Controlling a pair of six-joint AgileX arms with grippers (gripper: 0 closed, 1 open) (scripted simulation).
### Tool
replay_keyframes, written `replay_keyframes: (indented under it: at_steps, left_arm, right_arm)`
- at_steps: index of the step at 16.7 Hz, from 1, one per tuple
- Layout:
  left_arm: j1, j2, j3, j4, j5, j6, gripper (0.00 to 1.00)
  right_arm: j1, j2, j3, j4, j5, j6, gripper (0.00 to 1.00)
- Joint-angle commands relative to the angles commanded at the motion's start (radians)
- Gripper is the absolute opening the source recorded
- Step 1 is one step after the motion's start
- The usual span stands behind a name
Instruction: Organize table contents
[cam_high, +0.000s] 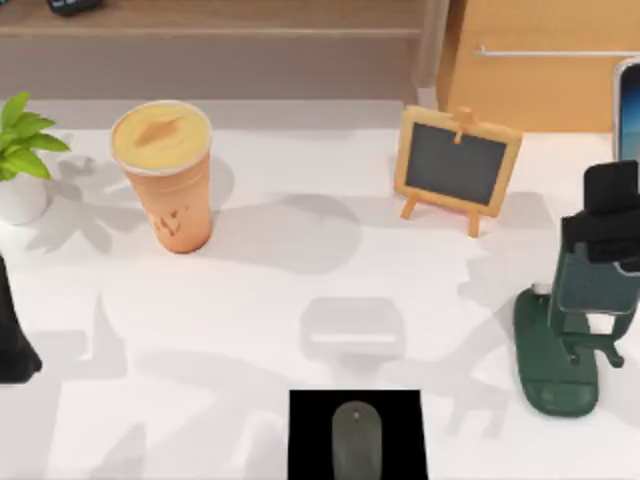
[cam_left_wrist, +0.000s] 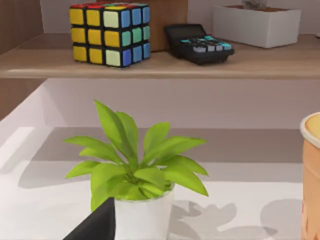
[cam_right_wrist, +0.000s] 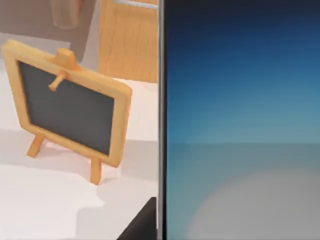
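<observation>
The orange drink cup (cam_high: 170, 180) with its yellow lid stands upright at the back left of the white table (cam_high: 250, 300); its edge (cam_left_wrist: 311, 180) also shows in the left wrist view. The grey mouse (cam_high: 357, 440) lies on a black mat (cam_high: 310, 435) at the front centre. At the right edge my right gripper (cam_high: 612, 210) is shut on the smartphone (cam_high: 628, 105), holding it above a dark green phone stand (cam_high: 555, 360). The phone's pale blue screen (cam_right_wrist: 240, 120) sits close to the right wrist camera. My left arm (cam_high: 14, 335) is parked at the left edge.
A wooden-framed chalkboard (cam_high: 458, 165) (cam_right_wrist: 70, 107) stands at the back right, and a potted plant (cam_high: 20, 150) (cam_left_wrist: 135, 175) at the far left. Behind the table a shelf (cam_left_wrist: 160, 62) carries a colour cube (cam_left_wrist: 110, 32), a calculator (cam_left_wrist: 200, 44) and a white planter (cam_left_wrist: 257, 25). A wooden cabinet (cam_high: 540, 60) stands back right.
</observation>
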Motion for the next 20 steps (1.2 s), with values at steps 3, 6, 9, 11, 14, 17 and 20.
replay_keyframes:
  at_steps: [3,6,9,11,14,17,20]
  left_arm:
    - [0.0,0.0,0.0,0.0,0.0,0.0,1.0]
    - [0.0,0.0,0.0,0.0,0.0,0.0,1.0]
    - [0.0,0.0,0.0,0.0,0.0,0.0,1.0]
    - [0.0,0.0,0.0,0.0,0.0,0.0,1.0]
    - [0.0,0.0,0.0,0.0,0.0,0.0,1.0]
    - [0.0,0.0,0.0,0.0,0.0,0.0,1.0]
    - [0.0,0.0,0.0,0.0,0.0,0.0,1.0]
  right_arm:
    - [0.148,-0.083,-0.147,0.012,0.118,0.207,0.0]
    - [0.239,-0.131,-0.238,0.017,0.192,0.339,0.0]
    - [0.267,-0.144,-0.267,0.018,0.216,0.381,0.0]
    - [0.267,-0.144,-0.267,0.018,0.216,0.381,0.0]
    - [0.263,-0.14,-0.262,0.019,0.213,0.38,0.0]
    - [0.25,-0.147,-0.22,0.083,0.187,0.364,0.0]
    - [0.228,-0.164,-0.143,0.202,0.137,0.325,0.0]
